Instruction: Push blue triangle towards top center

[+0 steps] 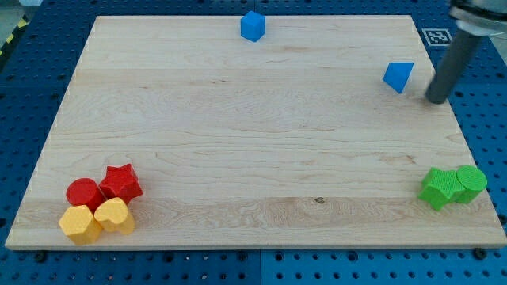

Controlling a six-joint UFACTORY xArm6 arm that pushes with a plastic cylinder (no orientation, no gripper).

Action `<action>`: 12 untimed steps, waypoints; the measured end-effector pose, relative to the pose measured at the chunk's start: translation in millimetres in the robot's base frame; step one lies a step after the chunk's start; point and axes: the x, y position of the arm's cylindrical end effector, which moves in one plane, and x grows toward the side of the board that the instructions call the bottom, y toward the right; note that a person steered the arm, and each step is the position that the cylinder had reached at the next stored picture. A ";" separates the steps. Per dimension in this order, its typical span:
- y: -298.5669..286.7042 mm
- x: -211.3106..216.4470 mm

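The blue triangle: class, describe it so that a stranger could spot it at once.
Start at the wooden board's right edge, near the view's top. The blue triangle lies there, just left of my tip. The other blue block, at top centre, is a cube.

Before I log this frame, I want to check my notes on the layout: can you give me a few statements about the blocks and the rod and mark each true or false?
1. My tip is to the view's right of the blue triangle, with a small gap between them. True.
2. The blue cube sits at the view's bottom edge. False: it is near the top centre of the wooden board.
3. Two green blocks lie at the view's bottom right. True.
4. The red star stands alone mid-board. False: it is at bottom left, clustered with a red cylinder and two yellow blocks.
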 end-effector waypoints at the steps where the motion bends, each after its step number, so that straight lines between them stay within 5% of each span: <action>1: 36.1 0.0; 4: -63.3 -35.9; 6: -44.3 -44.3; 10: -167.2 -104.0; 12: -164.0 -105.1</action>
